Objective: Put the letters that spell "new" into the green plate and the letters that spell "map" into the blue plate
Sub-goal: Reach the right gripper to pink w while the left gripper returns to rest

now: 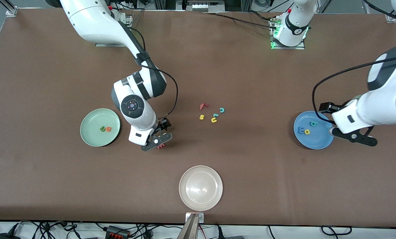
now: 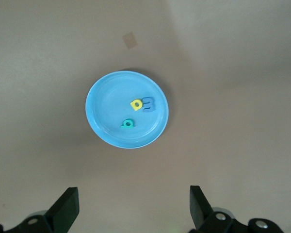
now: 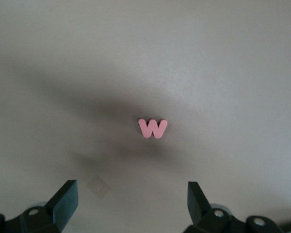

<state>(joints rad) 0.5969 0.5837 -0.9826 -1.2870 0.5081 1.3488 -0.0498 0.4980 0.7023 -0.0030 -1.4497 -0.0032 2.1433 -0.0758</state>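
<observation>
Blue plate (image 1: 314, 141) at frame right holds m, a, p; green plate (image 1: 93, 132) holds n, e. Pink w (image 3: 153, 128) remains on tabletop beneath spread right pincer (image 1: 158, 143); left pincer (image 2: 133, 206) spread, moving.

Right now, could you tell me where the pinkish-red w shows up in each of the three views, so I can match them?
Front view: the w lies on the brown table, partly hidden under the open right gripper, beside the green plate.
Right wrist view: the w sits mid-picture on bare table, ahead of the open fingers.
Left wrist view: not in it.
Shared landmark: the right gripper's dark fingers.
</observation>
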